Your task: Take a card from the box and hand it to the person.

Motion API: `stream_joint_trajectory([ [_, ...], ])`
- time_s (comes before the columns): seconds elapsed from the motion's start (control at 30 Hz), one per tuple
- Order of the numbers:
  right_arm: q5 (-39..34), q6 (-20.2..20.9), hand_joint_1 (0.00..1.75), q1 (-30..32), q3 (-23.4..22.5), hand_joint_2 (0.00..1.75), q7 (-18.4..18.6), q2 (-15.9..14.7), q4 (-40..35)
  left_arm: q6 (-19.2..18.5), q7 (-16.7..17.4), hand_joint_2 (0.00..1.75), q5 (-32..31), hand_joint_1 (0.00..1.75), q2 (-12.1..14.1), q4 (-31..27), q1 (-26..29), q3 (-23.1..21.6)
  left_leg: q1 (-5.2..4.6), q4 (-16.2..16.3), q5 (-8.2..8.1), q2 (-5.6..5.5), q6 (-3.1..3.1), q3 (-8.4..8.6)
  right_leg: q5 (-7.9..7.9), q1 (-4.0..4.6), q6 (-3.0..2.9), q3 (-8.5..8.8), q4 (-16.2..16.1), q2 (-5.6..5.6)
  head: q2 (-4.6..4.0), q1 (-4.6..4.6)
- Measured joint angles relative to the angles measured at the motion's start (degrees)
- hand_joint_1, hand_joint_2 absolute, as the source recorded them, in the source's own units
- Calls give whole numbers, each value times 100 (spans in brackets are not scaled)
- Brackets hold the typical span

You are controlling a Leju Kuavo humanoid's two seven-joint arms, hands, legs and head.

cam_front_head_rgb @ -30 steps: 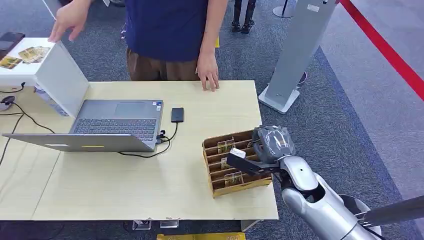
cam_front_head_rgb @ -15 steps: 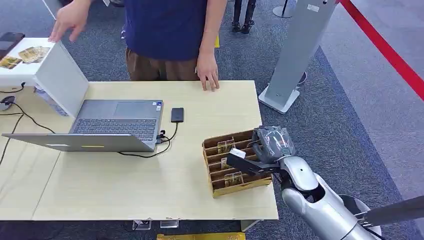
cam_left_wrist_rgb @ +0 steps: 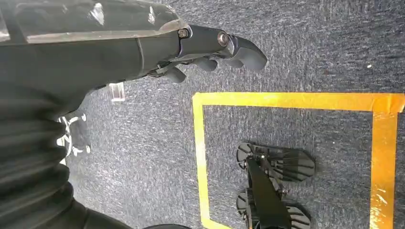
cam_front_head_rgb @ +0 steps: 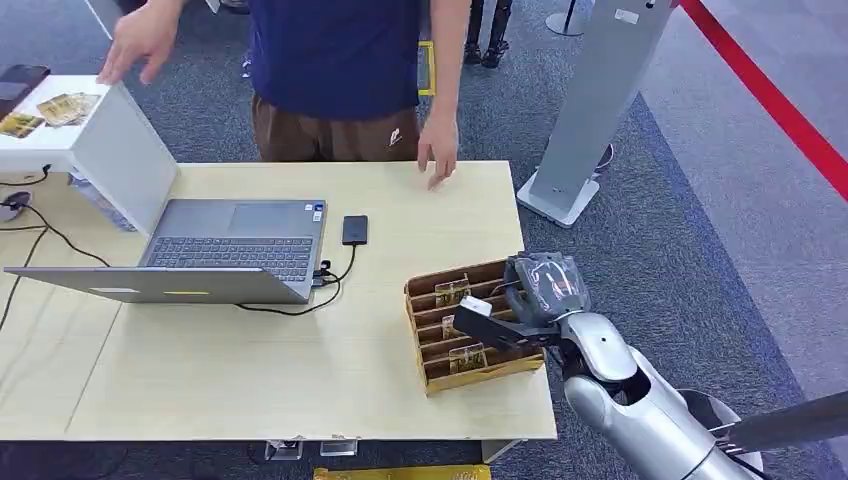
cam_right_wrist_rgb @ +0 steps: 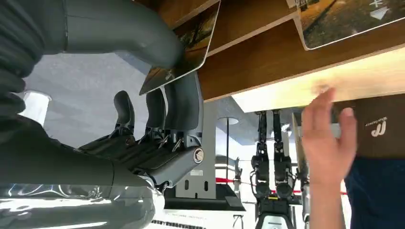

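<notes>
The right hand (cam_front_head_rgb: 528, 300) sits at the open side of the slotted wooden box (cam_front_head_rgb: 470, 325), and in the right wrist view its thumb and a finger (cam_right_wrist_rgb: 184, 102) are pinched on the edge of a card (cam_right_wrist_rgb: 184, 52) that is in a slot between the wooden dividers. That grip looks chosen so the card can slide straight out along its slot rather than be bent. Other cards (cam_front_head_rgb: 452, 291) stand in slots just beyond the hand. The box rests near the desk (cam_front_head_rgb: 250, 370) corner closest to the right arm, probably so the hand can reach it from the side.

Farther out, across the desk from the hand, stands the person (cam_front_head_rgb: 335, 70); their nearer hand (cam_front_head_rgb: 440, 150) hangs over the far desk edge. A laptop (cam_front_head_rgb: 200, 250) and a small dark device (cam_front_head_rgb: 354, 229) lie well to the side of the box.

The left hand (cam_left_wrist_rgb: 210, 52) hangs over the carpet, fingers loosely apart, holding nothing.

Compared with a moment ago, the right hand has barely shifted, while the person's hand has lifted off the desk and moved sideways
</notes>
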Motion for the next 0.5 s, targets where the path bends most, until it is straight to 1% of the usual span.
stream_joint_trajectory([
  [0.37, 2, -2, 115, 0, -4, 175, -17, -2, -2, 0, -22, 175, -2, 0, 0, 0, 0, 0, 0, 0, 0, 0, 0, 0, 0, 0, 0, 0, 0, 0, 0, 2],
  [0.4, 2, -4, 175, 0, -7, 175, -17, -2, -4, 2, -28, 175, -6, 0, 0, 0, 0, 0, 0, 0, 0, 0, 0, 0, 0, 0, 0, 0, 0, 0, 0, 0],
  [0.5, 2, -2, 175, 0, -7, 175, -20, -9, -15, 9, -31, 175, -48, 0, 2, 0, 0, -4, 0, 0, 0, 0, 0, 0, 0, 0, 0, 0, 0, 0, 0, 0],
])
